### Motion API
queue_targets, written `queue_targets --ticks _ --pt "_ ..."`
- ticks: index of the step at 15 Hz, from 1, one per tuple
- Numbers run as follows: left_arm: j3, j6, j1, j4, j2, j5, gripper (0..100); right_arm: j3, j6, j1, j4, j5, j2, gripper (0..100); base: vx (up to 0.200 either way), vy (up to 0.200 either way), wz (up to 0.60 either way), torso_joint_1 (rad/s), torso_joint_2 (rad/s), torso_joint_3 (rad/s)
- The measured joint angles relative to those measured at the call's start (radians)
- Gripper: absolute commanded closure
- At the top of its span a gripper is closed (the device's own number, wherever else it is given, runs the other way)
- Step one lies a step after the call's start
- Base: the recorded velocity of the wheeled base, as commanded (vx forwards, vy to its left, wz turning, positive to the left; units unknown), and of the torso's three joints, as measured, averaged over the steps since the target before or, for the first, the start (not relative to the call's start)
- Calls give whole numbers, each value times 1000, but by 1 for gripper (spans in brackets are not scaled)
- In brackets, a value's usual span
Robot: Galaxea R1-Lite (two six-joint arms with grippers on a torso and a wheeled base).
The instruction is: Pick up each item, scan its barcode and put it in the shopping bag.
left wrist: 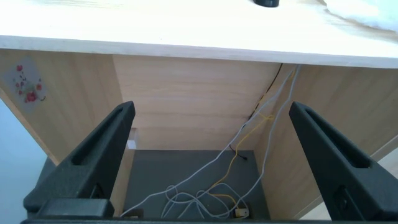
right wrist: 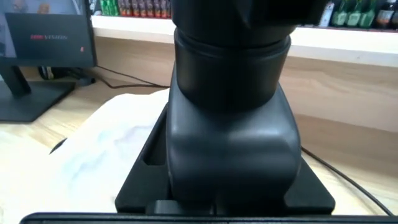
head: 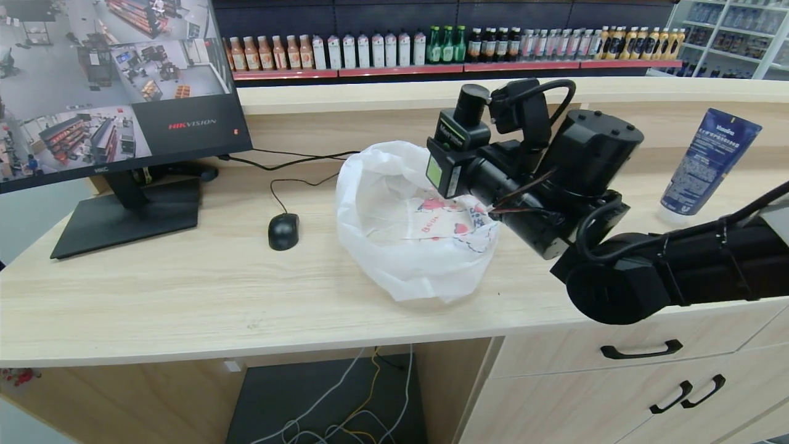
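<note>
A white plastic shopping bag lies open in the middle of the wooden counter. Inside it rests a white packet with red and blue print. My right gripper hangs over the bag's right rim, shut on a black bottle whose printed label faces left. That bottle stands close in front of the right wrist camera, with the bag beside it. A blue tube stands upright at the far right of the counter. My left gripper is open and holds nothing, below the counter's front edge.
A monitor on a black stand occupies the counter's left, with a black mouse and its cable beside the bag. Loose cables hang in the recess under the counter. Drawers with black handles sit below on the right.
</note>
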Motion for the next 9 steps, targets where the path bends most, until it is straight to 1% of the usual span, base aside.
queue_targets --ticks 5,9 --pt "0 0 0 0 0 0 0 -139 16 4 78 -2 79 100 0 0 0 0 0 0" --pt "0 0 0 0 0 0 0 -226 41 3 111 -3 156 100 0 0 0 0 0 0"
